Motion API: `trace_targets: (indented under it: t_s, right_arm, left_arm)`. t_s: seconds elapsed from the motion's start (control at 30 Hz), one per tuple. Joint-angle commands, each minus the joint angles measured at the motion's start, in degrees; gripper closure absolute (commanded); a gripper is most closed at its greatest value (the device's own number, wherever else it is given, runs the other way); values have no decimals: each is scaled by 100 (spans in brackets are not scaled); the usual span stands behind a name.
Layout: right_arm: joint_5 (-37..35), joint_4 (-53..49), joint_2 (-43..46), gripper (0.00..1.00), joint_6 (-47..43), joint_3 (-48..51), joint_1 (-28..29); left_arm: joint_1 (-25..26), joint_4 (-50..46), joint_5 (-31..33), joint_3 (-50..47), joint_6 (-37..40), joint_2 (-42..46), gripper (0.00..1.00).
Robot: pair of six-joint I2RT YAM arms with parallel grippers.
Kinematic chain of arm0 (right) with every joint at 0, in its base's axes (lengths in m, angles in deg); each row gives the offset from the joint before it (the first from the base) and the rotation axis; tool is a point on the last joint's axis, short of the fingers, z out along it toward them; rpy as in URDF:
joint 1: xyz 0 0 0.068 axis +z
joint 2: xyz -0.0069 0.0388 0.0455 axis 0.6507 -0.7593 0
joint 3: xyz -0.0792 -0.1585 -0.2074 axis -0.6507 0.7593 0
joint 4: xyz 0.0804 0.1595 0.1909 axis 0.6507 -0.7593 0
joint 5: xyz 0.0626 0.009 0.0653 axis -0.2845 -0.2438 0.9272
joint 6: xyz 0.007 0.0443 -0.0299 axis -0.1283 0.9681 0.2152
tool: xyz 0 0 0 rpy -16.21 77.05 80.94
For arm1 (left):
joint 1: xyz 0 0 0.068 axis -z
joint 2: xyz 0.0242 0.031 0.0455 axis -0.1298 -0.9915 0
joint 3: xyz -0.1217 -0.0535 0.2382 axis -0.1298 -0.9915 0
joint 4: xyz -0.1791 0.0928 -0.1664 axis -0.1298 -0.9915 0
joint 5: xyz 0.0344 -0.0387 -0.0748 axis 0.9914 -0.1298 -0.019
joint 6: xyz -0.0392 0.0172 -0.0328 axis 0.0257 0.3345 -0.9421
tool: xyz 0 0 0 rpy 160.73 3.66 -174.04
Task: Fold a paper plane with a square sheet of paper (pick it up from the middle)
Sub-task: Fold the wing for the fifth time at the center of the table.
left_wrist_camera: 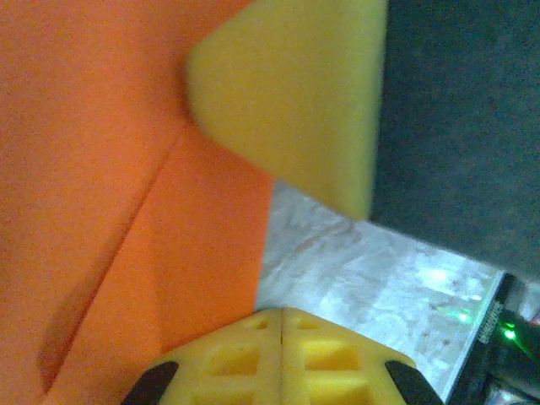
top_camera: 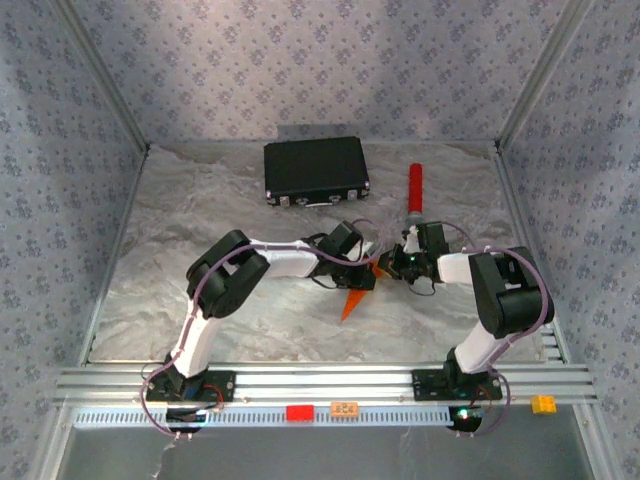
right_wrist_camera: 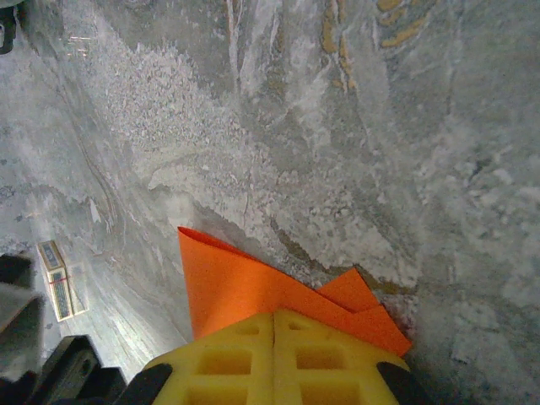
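Note:
The square sheet of paper point(top_camera: 350, 303), bright orange and folded to a pointed shape, lies between the two arms on the mid table, its point toward the near edge. My right gripper point(top_camera: 392, 266) is shut on it; in the right wrist view the paper point(right_wrist_camera: 245, 283) fans out from the closed yellow tips point(right_wrist_camera: 274, 319), with layered corners at the right. My left gripper point(top_camera: 368, 275) meets it from the left. In the left wrist view its jaws point(left_wrist_camera: 282, 316) are pressed together with the creased paper point(left_wrist_camera: 126, 211) running into them. The right gripper's yellow finger point(left_wrist_camera: 295, 101) looms close above.
A black case point(top_camera: 315, 170) lies at the back of the marbled table, and a red cylinder point(top_camera: 415, 187) lies to its right. The aluminium rail point(top_camera: 320, 380) at the near edge carries small red point(top_camera: 299, 412), orange point(top_camera: 345, 408) and yellow point(top_camera: 543, 403) blocks. Patterned walls enclose three sides.

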Motion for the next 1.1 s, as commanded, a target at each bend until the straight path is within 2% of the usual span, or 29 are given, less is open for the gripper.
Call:
trace_targets:
  t_s: [0.0,0.63,1.07]
  right_arm:
    - [-468,-378,-218,93,-140,198,-41]
    - [-450,-386,-263,92,-167,172,-69]
    - [-308,-270,-200,92,-205,138,-42]
  left_arm:
    - [73,-169,88,-65,4,-72,96]
    - [404,-1033,431,-1046,584,823,93]
    - [582,-819,459,-2125,553,1795,93]
